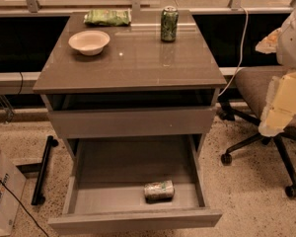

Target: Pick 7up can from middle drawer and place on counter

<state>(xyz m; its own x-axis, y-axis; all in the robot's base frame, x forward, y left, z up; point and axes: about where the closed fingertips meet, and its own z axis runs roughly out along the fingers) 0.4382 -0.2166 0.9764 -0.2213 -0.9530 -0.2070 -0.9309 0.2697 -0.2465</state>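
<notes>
Pale can (159, 190) lying in the pulled-out drawer (108, 197)
We see the gripper (282, 106) at right, well apart; its grip we cannot tell.

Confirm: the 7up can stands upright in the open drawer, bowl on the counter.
Not upright: the camera view shows the 7up can lying on its side in the open drawer, bowl on the counter. The gripper is at the far right.

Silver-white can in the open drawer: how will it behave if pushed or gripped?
The pale silver-white 7up can lies sideways on the flat floor of the grey middle drawer, so it probably rolls if nudged. Its smooth metal looks slippery, perhaps dentable. The gripper is in view; the robot arm shows at right.
</notes>
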